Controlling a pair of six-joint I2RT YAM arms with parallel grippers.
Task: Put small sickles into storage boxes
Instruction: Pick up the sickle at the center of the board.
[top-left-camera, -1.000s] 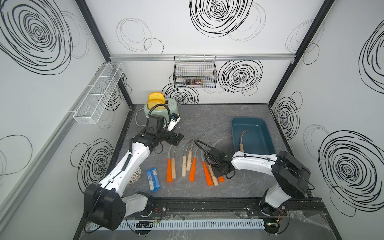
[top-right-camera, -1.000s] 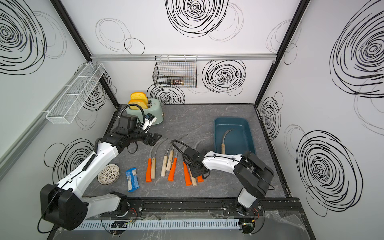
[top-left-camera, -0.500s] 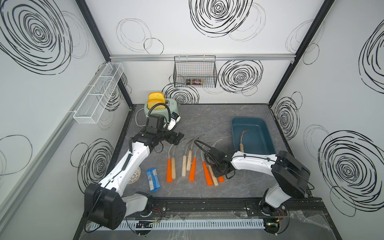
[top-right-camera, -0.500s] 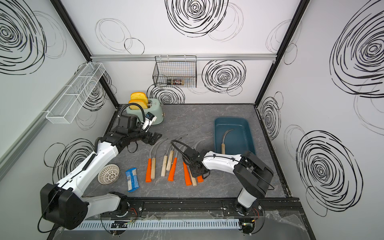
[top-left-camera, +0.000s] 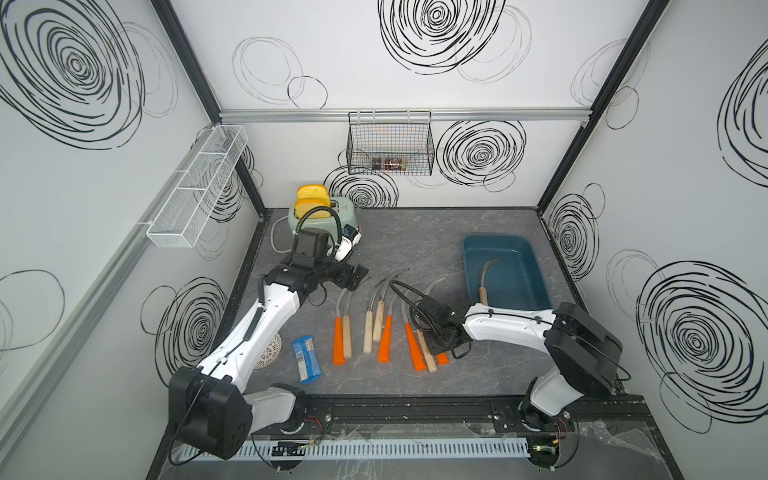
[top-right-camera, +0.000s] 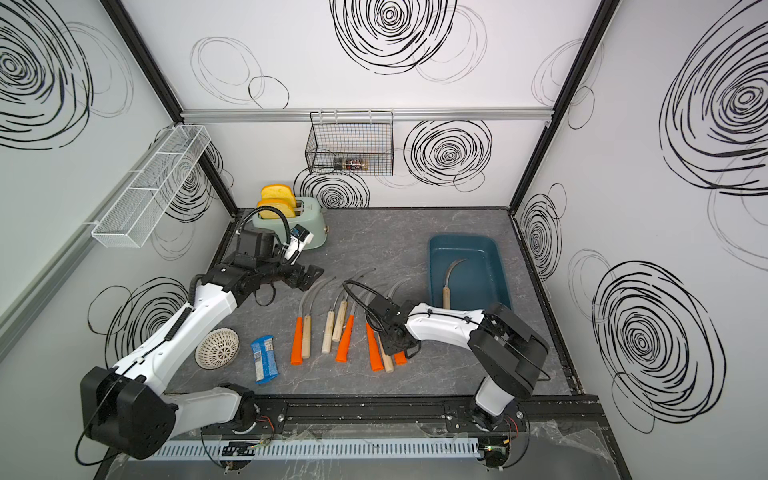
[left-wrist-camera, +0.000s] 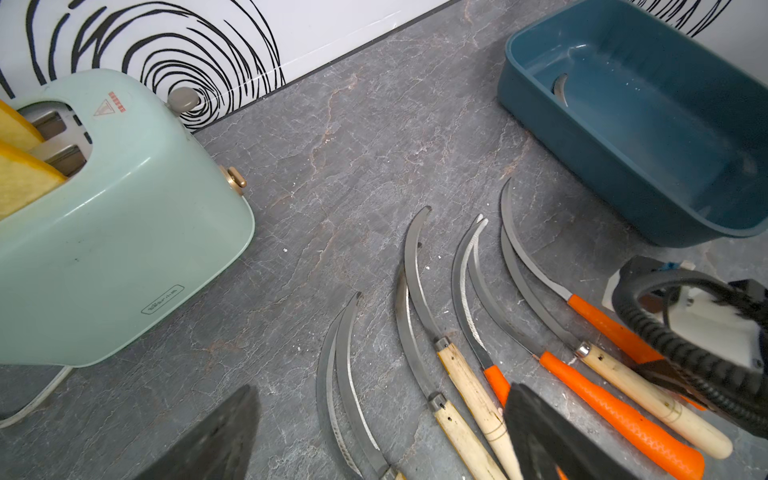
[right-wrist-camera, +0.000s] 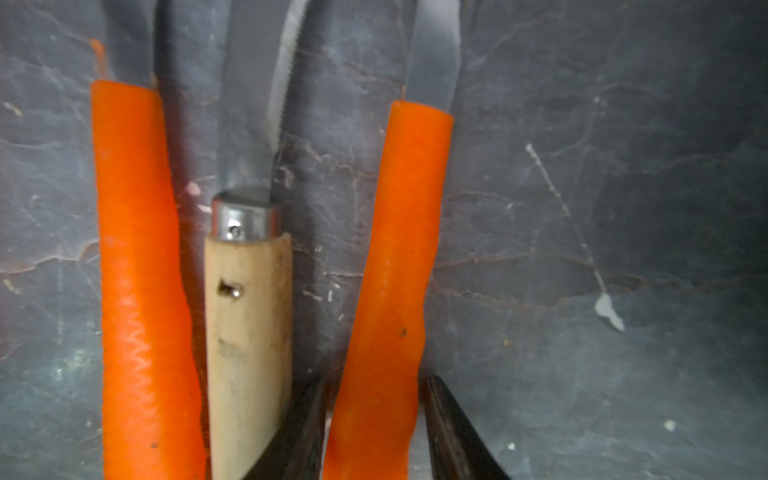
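clock ref: top views, 12 = back wall
storage box (top-left-camera: 517, 266): at 2 o'clock on the surface (top-left-camera: 415, 237)
done: one wood-handled sickle (top-left-camera: 483, 277) lies inside the box, blade toward 12
left to do: eight loose sickles (top-left-camera: 385, 338) in a row at 6 o'clock, handles toward 6, blades fanning toward 12
right claw (right-wrist-camera: 376, 432): down at the row's 3 o'clock end, pinching the orange-handled sickle (right-wrist-camera: 386, 270) low on its handle; sickle looks flat on the surface, not yet lifted
neighbour: pale handle (right-wrist-camera: 245, 332) just beside the pinched one
left claw (top-left-camera: 351, 279): spread, nothing in it, at 10 o'clock of the row, near the toaster (top-left-camera: 345, 212)
progress: early, about one in nine stored (judged)
next: likely lift and carry toward 2 o'clock, then seven more
risk: pale handle may drag along
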